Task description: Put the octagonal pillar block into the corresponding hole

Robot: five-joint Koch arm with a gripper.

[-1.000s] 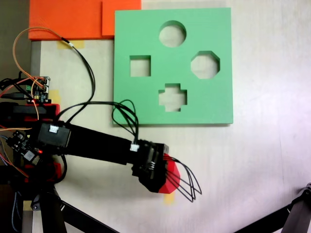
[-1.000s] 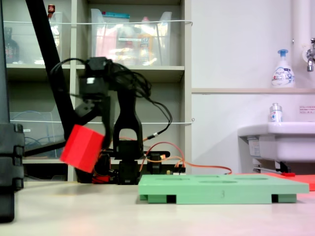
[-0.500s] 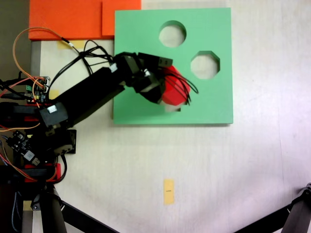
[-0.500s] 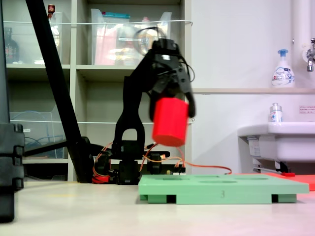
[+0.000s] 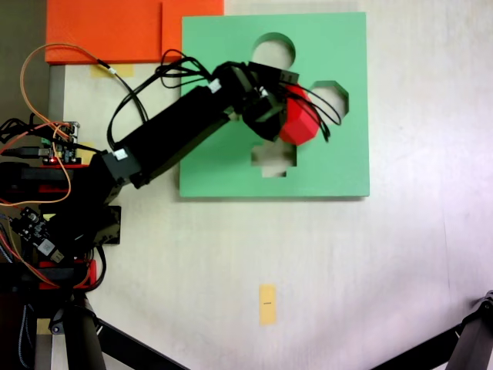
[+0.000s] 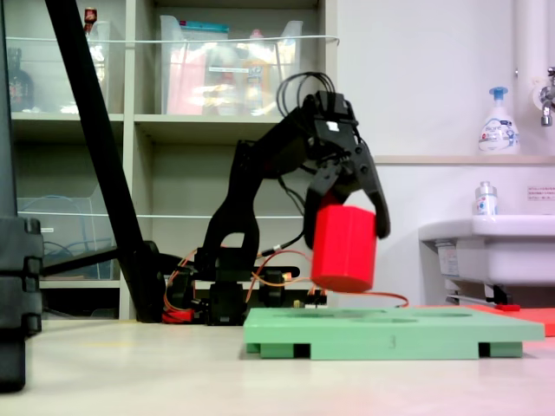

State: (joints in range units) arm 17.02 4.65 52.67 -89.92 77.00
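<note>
Matt red foam block [image 6: 344,246], matt green foam board [image 5: 231,158], black plastic claw [image 6: 347,208].

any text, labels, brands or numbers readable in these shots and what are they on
None can be read.
Soap pump bottle: label with blue print, too blurred.
Small bottle on the sink: label too small.
Wall sign: red marks, illegible.
Green foam board: faint mark on its front edge, maybe a digit, cannot tell.
Shelf bins: coloured packaging, blurred.
</note>
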